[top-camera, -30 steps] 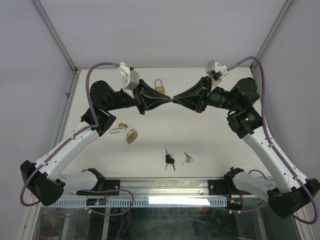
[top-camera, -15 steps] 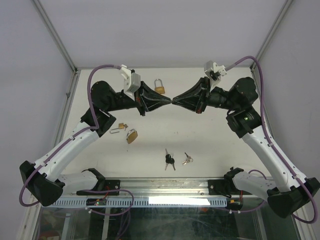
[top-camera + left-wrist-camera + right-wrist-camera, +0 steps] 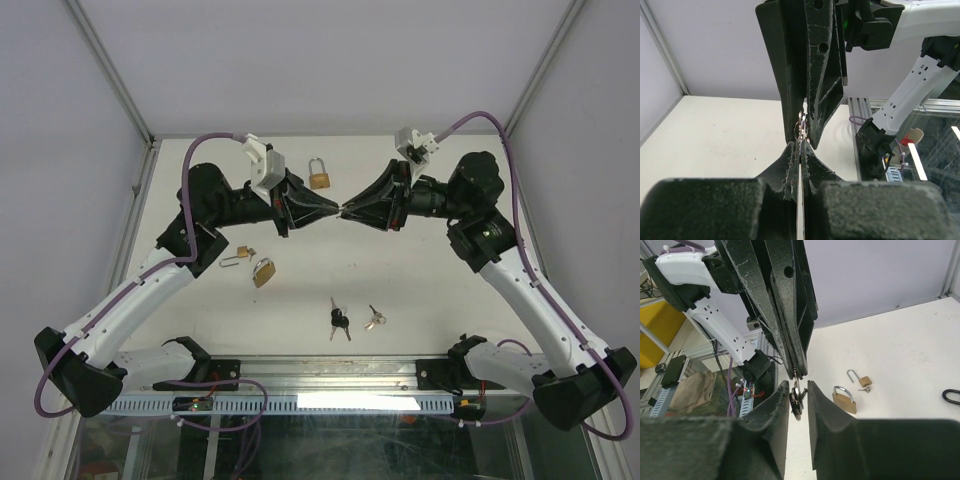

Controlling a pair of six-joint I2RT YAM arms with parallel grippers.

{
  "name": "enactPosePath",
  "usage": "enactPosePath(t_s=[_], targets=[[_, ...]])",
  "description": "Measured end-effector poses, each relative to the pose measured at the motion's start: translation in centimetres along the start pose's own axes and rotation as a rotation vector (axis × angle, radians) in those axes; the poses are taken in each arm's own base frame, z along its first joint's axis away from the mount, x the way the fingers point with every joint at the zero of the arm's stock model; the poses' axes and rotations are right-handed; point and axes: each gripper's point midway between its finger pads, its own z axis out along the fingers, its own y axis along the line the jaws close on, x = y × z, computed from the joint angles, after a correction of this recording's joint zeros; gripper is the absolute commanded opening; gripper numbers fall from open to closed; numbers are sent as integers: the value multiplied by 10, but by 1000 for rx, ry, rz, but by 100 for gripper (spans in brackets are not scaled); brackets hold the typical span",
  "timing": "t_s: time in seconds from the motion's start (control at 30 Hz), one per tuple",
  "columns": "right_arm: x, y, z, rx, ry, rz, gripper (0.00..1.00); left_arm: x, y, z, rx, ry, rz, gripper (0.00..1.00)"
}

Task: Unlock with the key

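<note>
Right wrist view: left gripper (image 3: 798, 372), straight ahead, pinches the key (image 3: 796, 405); right gripper (image 3: 799, 385) stands spread around it.

White table (image 3: 410, 280); far padlock (image 3: 319, 175); small open-shackled padlock (image 3: 237, 259) beside larger padlock (image 3: 264, 271) at left; black-headed keys (image 3: 339, 320) beside silver keys (image 3: 374, 319)

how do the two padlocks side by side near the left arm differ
The larger padlock has its shackle closed down into the body, while the small padlock has its shackle swung open. The larger padlock's body is clearly wider and taller than the small padlock's. Both have brass-coloured bodies and silver shackles, the larger stands upright while the small one lies flat on the table, and no gripper is touching either.
</note>
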Motion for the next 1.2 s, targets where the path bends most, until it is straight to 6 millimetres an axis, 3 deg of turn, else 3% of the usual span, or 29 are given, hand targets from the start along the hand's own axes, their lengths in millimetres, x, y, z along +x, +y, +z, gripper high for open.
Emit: enactPosePath(t_s=[0.23,0.4,0.47,0.7,1.0,1.13,1.2], targets=[[13,-2,1,-9,41,37,38,6,1,-2,-20,24,-23,0],[17,-2,0,-11,55,41,80,12,1,-5,-26,51,-19,0],[19,-3,-2,-3,73,42,84,18,2,-7,-29,73,-14,0],[9,-1,-8,7,101,-3,73,41,2,-14,-37,160,-16,0],[25,-15,1,-16,140,95,51,34,0,-19,-53,152,1,0],[32,-17,3,-22,155,127,52,35,0,-19,-57,153,0,0],[33,-16,3,-25,157,131,59,35,0,-19,-57,153,0,0]])
